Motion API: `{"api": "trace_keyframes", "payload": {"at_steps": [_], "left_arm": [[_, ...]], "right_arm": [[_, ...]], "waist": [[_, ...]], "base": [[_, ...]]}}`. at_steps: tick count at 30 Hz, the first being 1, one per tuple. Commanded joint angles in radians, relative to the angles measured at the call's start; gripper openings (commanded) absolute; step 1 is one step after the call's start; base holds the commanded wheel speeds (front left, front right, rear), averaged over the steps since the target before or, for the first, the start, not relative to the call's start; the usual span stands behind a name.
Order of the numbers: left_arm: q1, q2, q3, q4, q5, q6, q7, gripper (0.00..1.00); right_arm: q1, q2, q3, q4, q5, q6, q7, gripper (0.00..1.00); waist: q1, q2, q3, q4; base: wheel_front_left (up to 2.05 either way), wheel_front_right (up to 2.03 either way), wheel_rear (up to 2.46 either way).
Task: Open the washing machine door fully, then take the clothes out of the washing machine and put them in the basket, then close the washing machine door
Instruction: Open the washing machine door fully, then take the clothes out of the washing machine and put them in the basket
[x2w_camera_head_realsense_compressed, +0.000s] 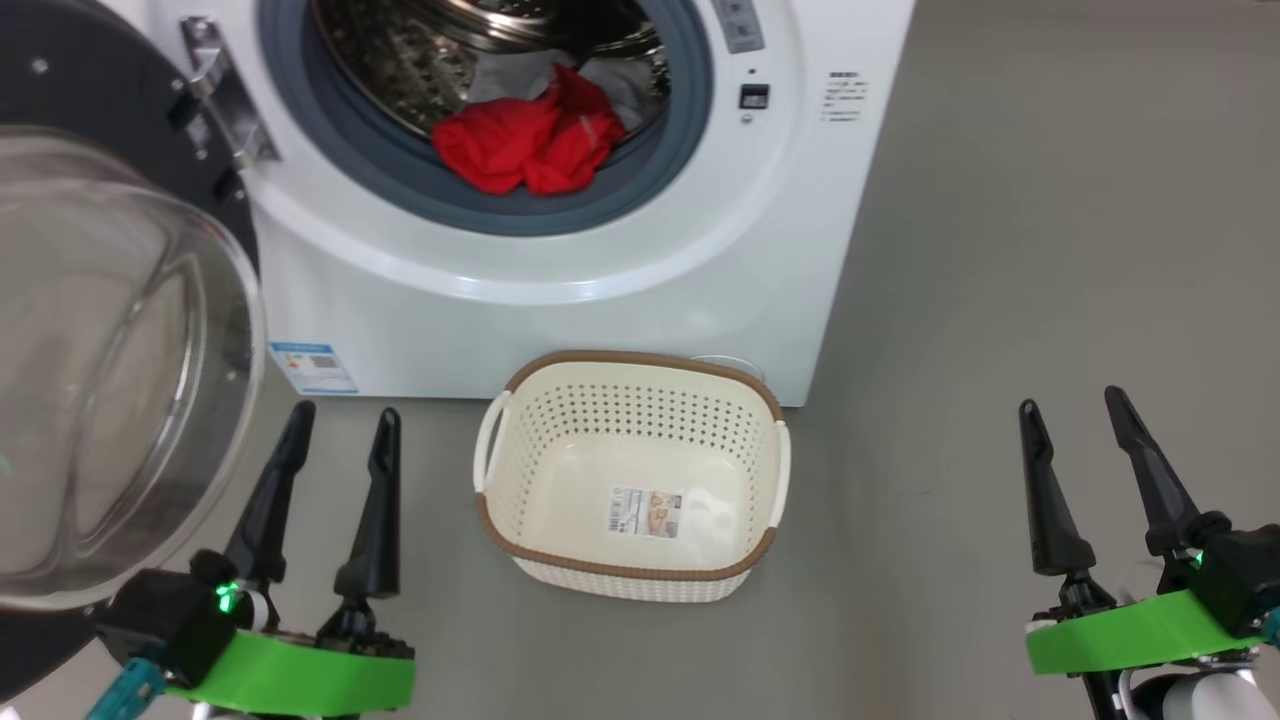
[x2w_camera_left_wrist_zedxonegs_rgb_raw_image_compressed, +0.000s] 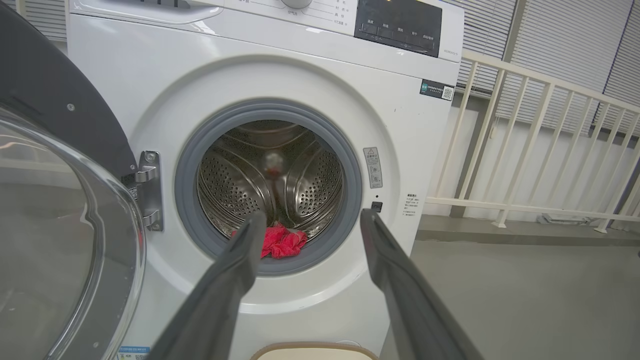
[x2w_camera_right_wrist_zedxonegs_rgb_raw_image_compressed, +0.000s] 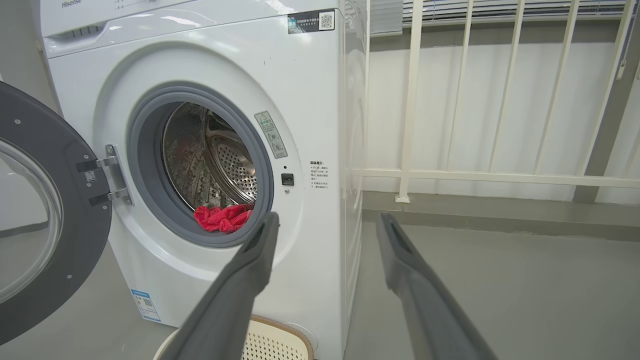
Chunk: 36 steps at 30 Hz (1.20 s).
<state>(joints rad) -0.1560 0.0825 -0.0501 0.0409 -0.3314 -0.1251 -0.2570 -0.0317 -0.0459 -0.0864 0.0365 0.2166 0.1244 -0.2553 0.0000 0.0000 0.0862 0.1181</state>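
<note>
Jaws of both arms spread wide, empty. Between them, cream perforated plastic basket (x2w_camera_head_realsense_compressed: 640, 410). Beyond, bright red clothes (x2w_camera_head_realsense_compressed: 525, 145) heaped at drum mouth of white washing machine (x2w_camera_head_realsense_compressed: 560, 330), well apart; black-rimmed glass door (x2w_camera_head_realsense_compressed: 110, 370) open beside left jaws.

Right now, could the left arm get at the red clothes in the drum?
Probably yes: the washing machine door is swung aside to the left, the red clothes lie at the front lip of the drum, and the left gripper, jaws open, faces the opening.
</note>
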Motion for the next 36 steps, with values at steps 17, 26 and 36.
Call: {"api": "trace_keyframes", "payload": {"at_steps": [17,26,36], "left_arm": [[0.082,0.011,0.044,-0.013,0.019,-0.006,-0.005,1.00],[0.134,0.018,0.059,-0.002,0.053,-0.001,-0.005,1.00],[0.169,0.018,0.067,0.010,0.070,0.001,-0.005,1.00]], "right_arm": [[0.055,-0.004,0.045,-0.117,-0.008,0.006,-0.006,1.00],[0.105,-0.004,0.030,-0.111,-0.003,0.006,-0.006,1.00],[0.129,-0.004,0.031,-0.110,-0.004,0.006,-0.006,1.00]], "waist": [[0.0000,0.0000,-0.015,-0.143],[0.0000,0.0000,-0.046,-0.149],[0.0000,0.0000,-0.080,-0.158]], "base": [[0.00,0.00,0.00],[0.00,0.00,0.00],[0.00,0.00,0.00]]}}
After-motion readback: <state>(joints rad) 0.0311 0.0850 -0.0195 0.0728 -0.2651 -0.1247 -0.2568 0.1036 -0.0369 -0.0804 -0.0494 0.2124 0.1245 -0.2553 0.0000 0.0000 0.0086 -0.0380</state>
